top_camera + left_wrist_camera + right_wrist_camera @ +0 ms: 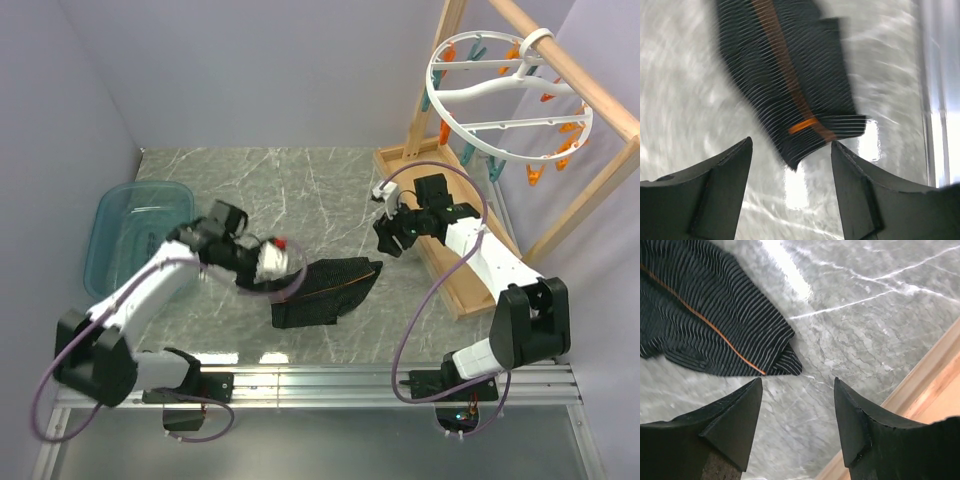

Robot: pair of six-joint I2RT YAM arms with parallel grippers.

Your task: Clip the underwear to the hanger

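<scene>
The black striped underwear [325, 290] with a thin orange seam lies flat on the marble table between the two arms. It also shows in the left wrist view [790, 80] and the right wrist view [710, 325]. My left gripper [290, 262] is open and empty just left of the garment; in its wrist view a corner of the cloth lies just beyond the gap between its fingertips [742, 150]. My right gripper [388, 238] is open and empty, right of the garment and above bare table. The white round hanger [500, 100] with orange and teal clothespins hangs from the wooden rack at the upper right.
A teal plastic tub [135, 235] stands at the left. The wooden rack's base board [465, 285] lies along the right, under my right arm, and shows in the right wrist view [935, 385]. The rack's posts [590, 190] rise at the right. A metal rail runs along the near edge.
</scene>
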